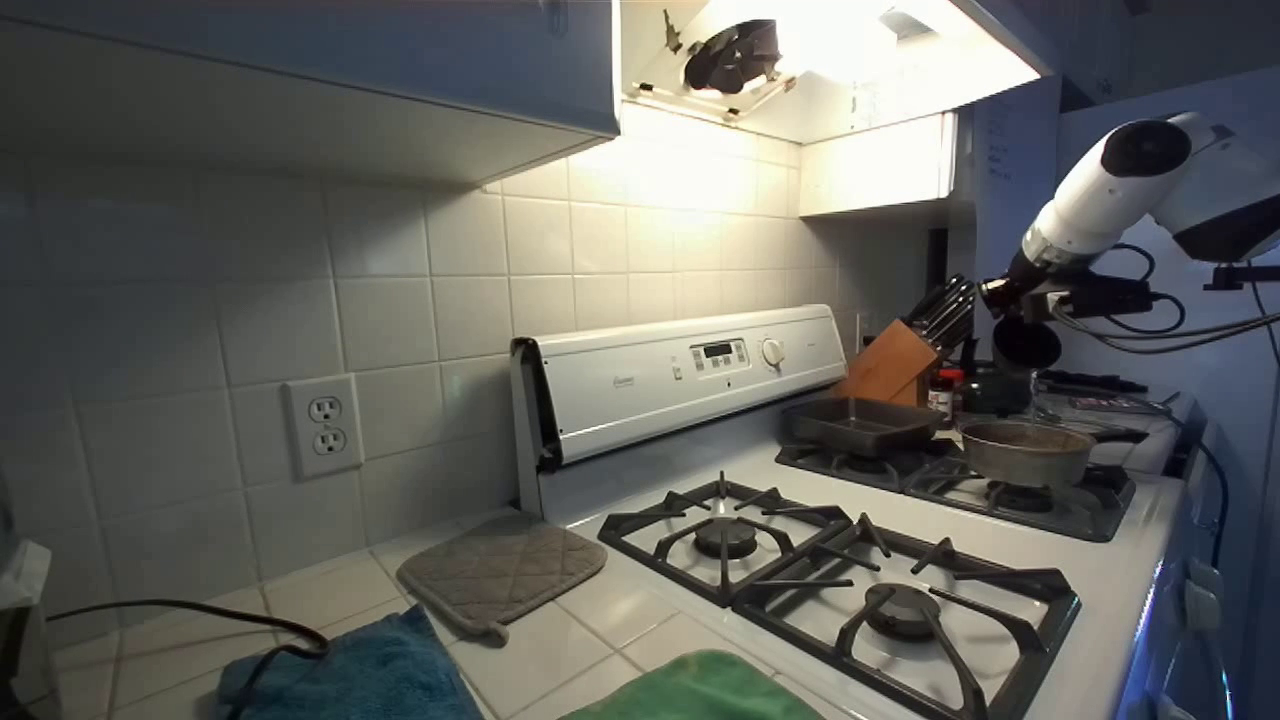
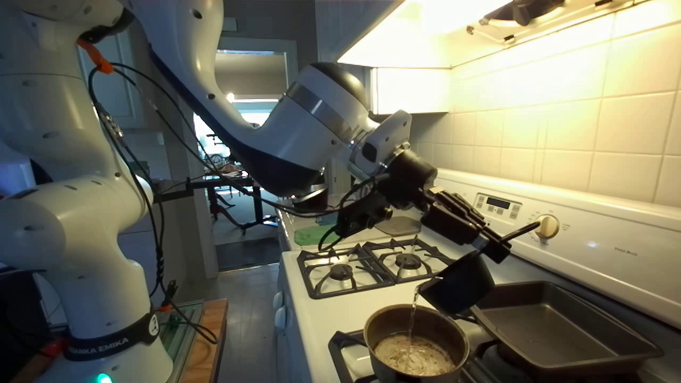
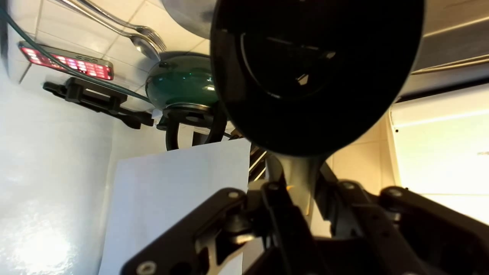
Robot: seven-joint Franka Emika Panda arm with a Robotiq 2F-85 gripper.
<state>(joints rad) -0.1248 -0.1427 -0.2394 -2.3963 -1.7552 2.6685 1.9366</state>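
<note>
Grip: while a thin clear liquid stream (image 2: 413, 314) falls, the black two-finger tool (image 2: 495, 247) clamps the handle (image 2: 524, 231) of a small round black pot (image 2: 458, 287).
Pour: pot tipped above a round dull-metal saucepan (image 1: 1030, 460), apart from it; stream lands inside.
White gas stove (image 2: 316, 319): saucepan on black burner grate (image 1: 1004, 514), dark rectangular metal baking pan (image 2: 558, 330) near it.
White tiled tabletop (image 3: 72, 32): shiny rounded green vessel (image 3: 183, 82), metal spoon (image 3: 143, 46) and fork (image 3: 148, 32) lying near it.
</note>
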